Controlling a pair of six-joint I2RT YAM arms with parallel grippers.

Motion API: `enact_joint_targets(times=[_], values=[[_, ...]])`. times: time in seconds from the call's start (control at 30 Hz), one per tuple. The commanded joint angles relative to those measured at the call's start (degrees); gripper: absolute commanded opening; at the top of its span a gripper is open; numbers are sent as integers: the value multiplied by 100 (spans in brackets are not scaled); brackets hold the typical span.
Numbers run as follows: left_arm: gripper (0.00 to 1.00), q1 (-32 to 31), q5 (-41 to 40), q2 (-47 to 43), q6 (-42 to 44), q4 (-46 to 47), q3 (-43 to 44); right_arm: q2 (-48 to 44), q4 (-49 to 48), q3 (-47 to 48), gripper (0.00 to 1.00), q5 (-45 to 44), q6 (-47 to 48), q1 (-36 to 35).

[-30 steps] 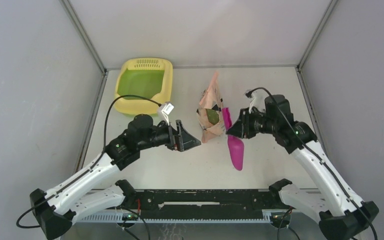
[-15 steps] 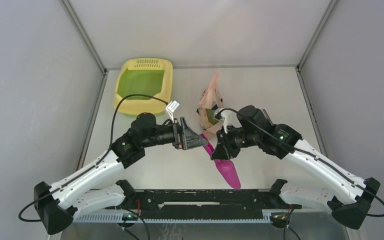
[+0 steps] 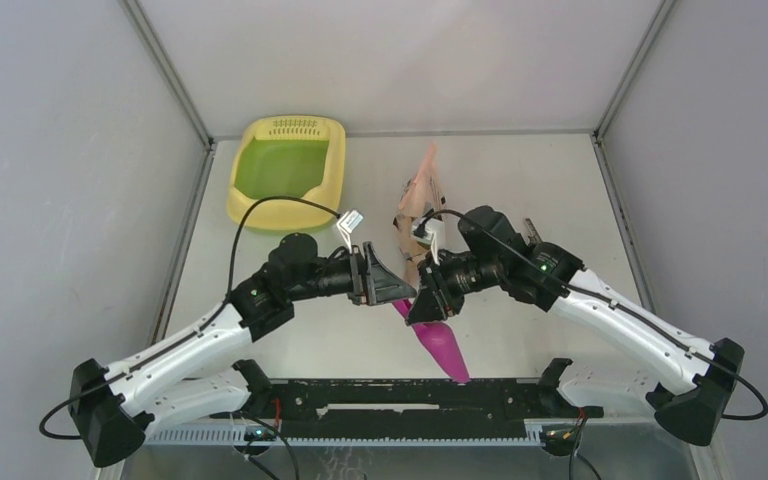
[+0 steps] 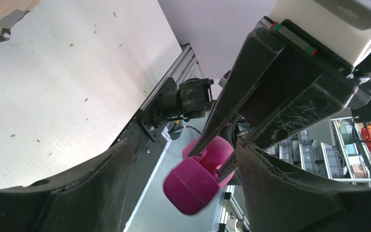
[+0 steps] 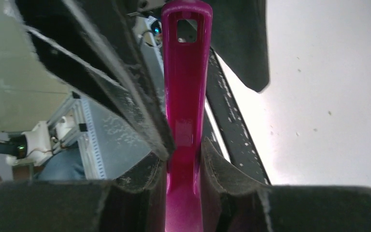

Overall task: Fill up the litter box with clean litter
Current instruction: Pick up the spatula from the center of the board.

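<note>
Magenta scoop (image 3: pixel 440 345) clamped by its handle in the narrowly parted right gripper (image 3: pixel 426 300), left gripper (image 3: pixel 403 288) spread wide around the handle end, not closed on it, litter box (image 3: pixel 250 208) placed at far left of table (image 3: pixel 520 180).

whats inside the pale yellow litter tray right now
The pale yellow plastic litter box holds only its bare green floor, no litter visible. Its near wall hides the floor strip right behind it.
</note>
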State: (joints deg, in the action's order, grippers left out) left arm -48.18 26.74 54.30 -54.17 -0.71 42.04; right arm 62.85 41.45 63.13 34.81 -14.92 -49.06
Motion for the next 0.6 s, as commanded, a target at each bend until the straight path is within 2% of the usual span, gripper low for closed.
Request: enact_joint_targets(times=[0.0, 0.1, 0.2, 0.23, 0.3, 0.4, 0.53, 0.57], values=[[73, -43, 75, -199, -79, 443, -161, -39, -1046, 159, 2, 938, -445, 149], [47, -44, 178, -173, -172, 628, -234, -42, -1210, 81, 2, 1234, -579, 241], [11, -47, 257, -185, -307, 762, -290, -61, -1432, -97, 2, 1583, -769, 450], [4, -43, 254, -202, -340, 765, -303, -62, -1443, -133, 2, 1619, -794, 513], [1, -46, 235, -245, -400, 765, -318, -54, -1371, -159, 3, 1616, -768, 601], [0, -43, 160, -262, -536, 713, -344, -53, -1308, -158, 12, 1573, -747, 693], [0, -42, -77, -276, -849, 611, -405, -292, -1131, -153, 41, 1314, -627, 960], [0, -46, -146, -286, -966, 572, -433, -413, -1002, -129, 46, 1096, -464, 1029]])
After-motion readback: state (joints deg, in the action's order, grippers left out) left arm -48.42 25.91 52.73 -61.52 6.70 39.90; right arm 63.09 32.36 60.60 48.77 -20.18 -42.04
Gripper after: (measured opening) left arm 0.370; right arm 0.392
